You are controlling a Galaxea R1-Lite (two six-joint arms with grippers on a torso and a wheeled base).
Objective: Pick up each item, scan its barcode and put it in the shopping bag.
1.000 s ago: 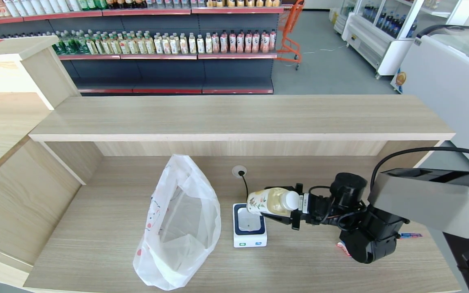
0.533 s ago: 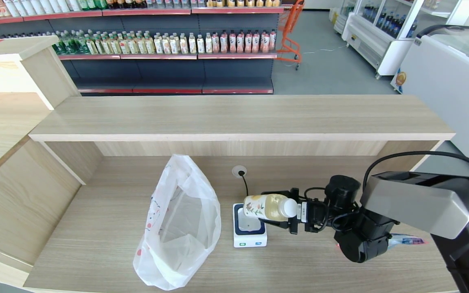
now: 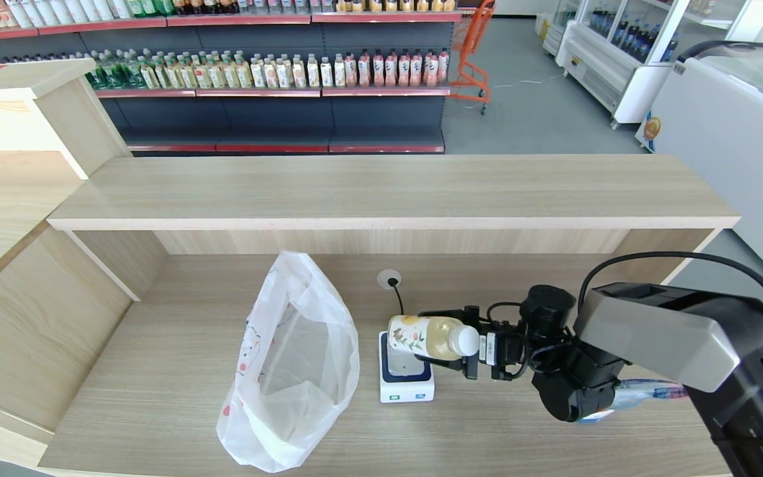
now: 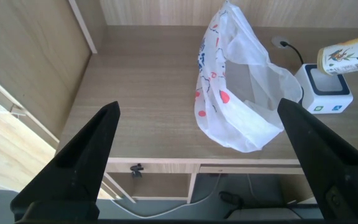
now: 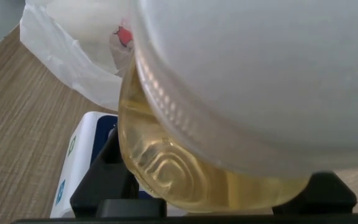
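Head view: right gripper [image 3: 429, 336] clamped on white-capped yellow-tea bottle [image 3: 414, 331] over white-and-blue barcode scanner [image 3: 406, 389], apparently mid-scan; next, carry it into translucent white shopping bag [image 3: 289, 371].

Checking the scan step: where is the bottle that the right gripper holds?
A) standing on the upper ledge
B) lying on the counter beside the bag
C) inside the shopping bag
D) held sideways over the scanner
D: the right gripper holds the bottle sideways just above the scanner, outside the shopping bag.
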